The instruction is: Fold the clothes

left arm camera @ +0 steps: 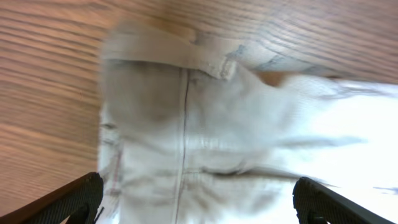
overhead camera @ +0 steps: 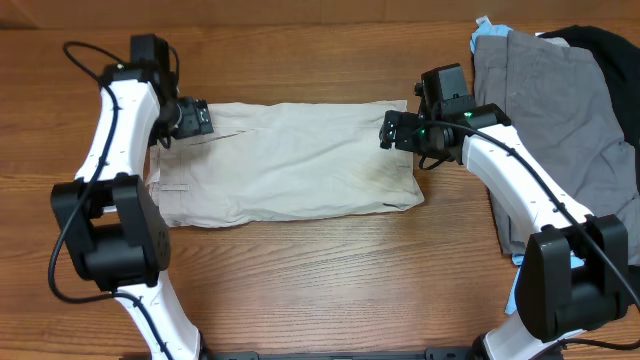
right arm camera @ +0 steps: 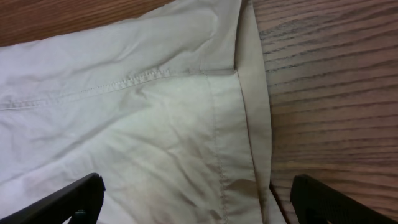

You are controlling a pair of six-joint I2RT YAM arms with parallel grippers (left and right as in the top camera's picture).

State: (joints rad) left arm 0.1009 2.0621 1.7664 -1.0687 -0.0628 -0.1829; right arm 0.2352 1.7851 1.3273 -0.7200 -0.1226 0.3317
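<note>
A pair of beige shorts [overhead camera: 290, 160] lies folded lengthwise across the middle of the wooden table. My left gripper [overhead camera: 200, 118] hovers open over the shorts' left end, near the waistband. In the left wrist view the shorts [left arm camera: 205, 143] fill the space between the wide-apart fingers [left arm camera: 74, 200], blurred. My right gripper [overhead camera: 392, 130] stands open over the shorts' upper right corner. The right wrist view shows the hem and seam of the shorts [right arm camera: 155, 124] under the open gripper [right arm camera: 198, 202], with bare wood to the right. Nothing is held.
A pile of other clothes sits at the right: a grey garment [overhead camera: 550, 110] on top, a black one [overhead camera: 600, 45] at the far corner, and light blue cloth [overhead camera: 487, 35] peeking out at the edges.
</note>
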